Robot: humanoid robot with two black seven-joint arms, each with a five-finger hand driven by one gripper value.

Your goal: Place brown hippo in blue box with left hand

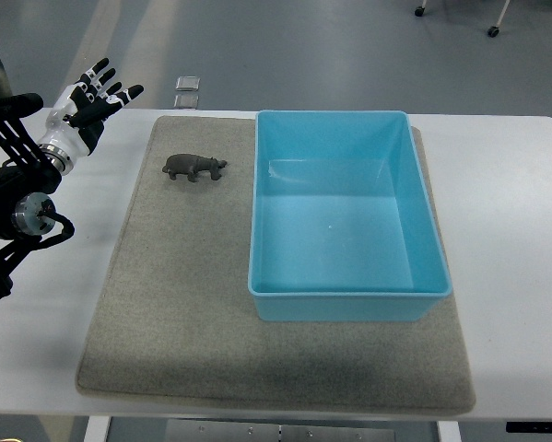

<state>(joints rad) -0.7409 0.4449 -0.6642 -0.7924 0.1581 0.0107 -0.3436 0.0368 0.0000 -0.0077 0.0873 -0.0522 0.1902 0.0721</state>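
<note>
A small brown hippo [194,167] stands on the grey mat [183,304], just left of the blue box [423,230], head pointing toward the box. The box is empty. My left hand [93,99] is raised over the table's far left corner, fingers spread and holding nothing, well to the left of the hippo. Its arm comes in from the left edge.
The mat lies on a white table [506,203] whose front edge runs along the bottom. Two small clear squares [186,90] lie on the floor beyond the far table edge. Chair casters [492,30] show at top right.
</note>
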